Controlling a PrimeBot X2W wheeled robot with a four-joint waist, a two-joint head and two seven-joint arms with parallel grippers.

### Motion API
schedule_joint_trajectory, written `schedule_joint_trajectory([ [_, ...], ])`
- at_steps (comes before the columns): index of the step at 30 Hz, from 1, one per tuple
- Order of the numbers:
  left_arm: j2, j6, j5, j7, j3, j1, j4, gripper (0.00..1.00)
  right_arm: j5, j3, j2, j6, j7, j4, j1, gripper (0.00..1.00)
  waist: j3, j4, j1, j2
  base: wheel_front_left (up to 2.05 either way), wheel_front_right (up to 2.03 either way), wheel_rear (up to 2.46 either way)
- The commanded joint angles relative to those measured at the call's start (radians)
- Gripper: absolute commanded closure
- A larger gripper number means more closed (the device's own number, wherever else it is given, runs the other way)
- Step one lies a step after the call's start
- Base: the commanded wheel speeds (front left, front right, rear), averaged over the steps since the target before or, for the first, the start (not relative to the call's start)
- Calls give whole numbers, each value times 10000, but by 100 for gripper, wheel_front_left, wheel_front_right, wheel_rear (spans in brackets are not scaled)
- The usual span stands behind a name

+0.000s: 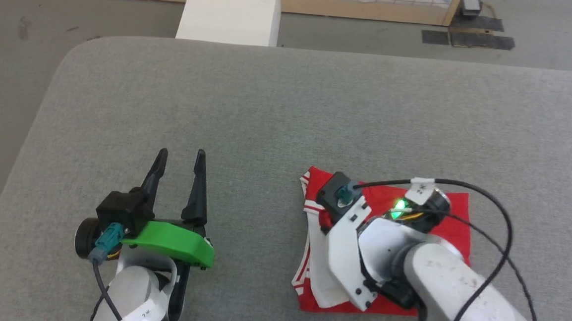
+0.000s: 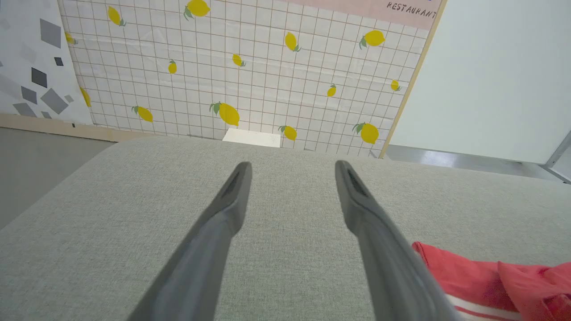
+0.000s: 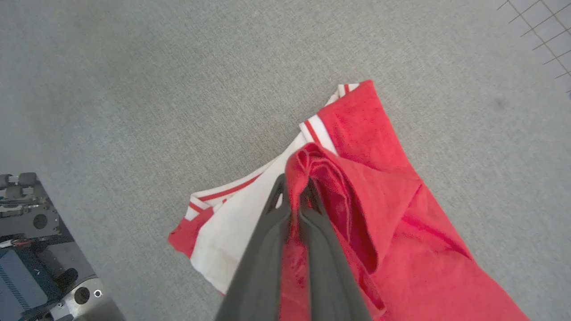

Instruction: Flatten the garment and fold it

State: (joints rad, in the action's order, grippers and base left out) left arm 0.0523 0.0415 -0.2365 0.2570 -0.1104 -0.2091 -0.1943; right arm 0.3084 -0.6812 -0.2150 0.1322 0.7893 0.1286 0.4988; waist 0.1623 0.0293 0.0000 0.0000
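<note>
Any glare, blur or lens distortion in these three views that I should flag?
Head view: even, soft light, no glare; a green lamp glows on the right arm. Left wrist view: left claw looks stretched, softer toward the lens. Right wrist view: garment sharp, right claw soft up close.

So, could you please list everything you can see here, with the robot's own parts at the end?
garment: one, red with white inside and striped trim, folded on the table's right part
table: one, grey fabric top, in front of the robot
pillar: one, white, beyond the table's far edge
wall panel: one, white grid with yellow lemons, behind the table
left gripper: one, dark fingers, open, at the table's left part
right gripper: one, dark fingers, shut on a garment fold
</note>
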Motion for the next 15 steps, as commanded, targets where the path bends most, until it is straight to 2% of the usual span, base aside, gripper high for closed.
schedule_joint_trajectory([
  [1,-20,-64,-106,47,-31,-186,-34,0,116,-86,125,-15,-222,320,223,100,146,158,0,0,0,0,0],
  [3,-20,-99,-134,47,-61,-209,-36,0,308,-238,283,-15,-571,784,356,56,182,200,0,0,0,0,0],
  [4,-20,-109,-140,47,-61,-210,-37,0,456,-250,368,-15,-710,1011,384,0,186,211,0,0,0,0,0],
  [10,-20,-159,-119,47,55,-113,-33,0,1208,159,606,-15,-2074,1079,427,0,100,85,0,0,0,0,0],
  [15,-20,-153,-42,47,229,-13,12,0,1642,1894,919,-15,-4318,103,-45,0,-93,-211,0,0,0,0,0],
])
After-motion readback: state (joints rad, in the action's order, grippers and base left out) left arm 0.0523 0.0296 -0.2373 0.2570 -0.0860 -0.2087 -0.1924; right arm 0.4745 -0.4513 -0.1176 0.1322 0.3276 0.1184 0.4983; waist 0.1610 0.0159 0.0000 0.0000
